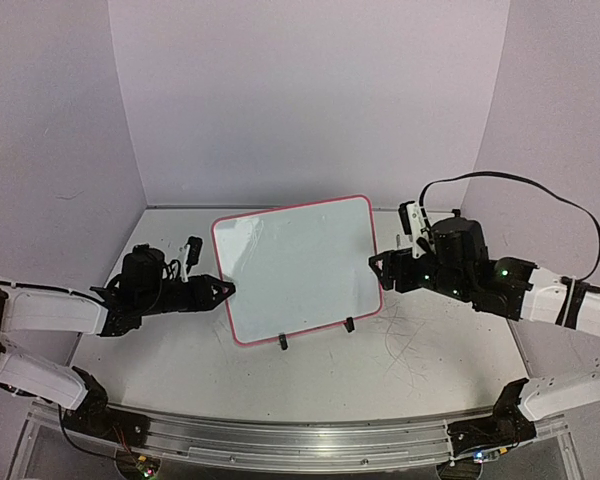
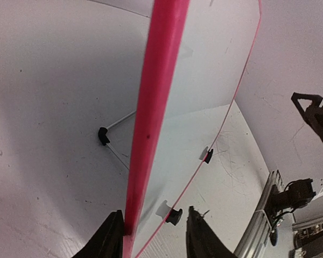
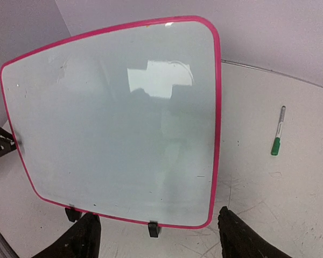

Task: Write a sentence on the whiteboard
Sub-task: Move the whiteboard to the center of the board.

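From above, you see the whiteboard [image 1: 300, 265] standing tilted on the table [image 1: 410, 365] between your two grippers. The left gripper [image 1: 223, 289] has its tips at the board's left edge. The right gripper [image 1: 378, 266] sits just beside the right edge, and from here you cannot tell whether it touches.

In your left wrist view, the left gripper [image 2: 154, 210] has its fingers [image 2: 109, 239] apart, with the board's pink rim [image 2: 156, 80] running down between them. The rim lies against the finger on the view's left, and a gap shows between the board's face and the other finger. One of the clip feet [image 2: 174, 216] sits just ahead of that finger.

In your right wrist view, the right gripper [image 3: 157, 212] has its fingers [image 3: 239, 239] wide apart, holding nothing. The board's lower edge lies just beyond the fingertips, and its face is turned toward them with a bright reflection on it. A green-capped marker [image 3: 278, 138] lies on the table, ahead of the fingers and out past the one on the view's right.
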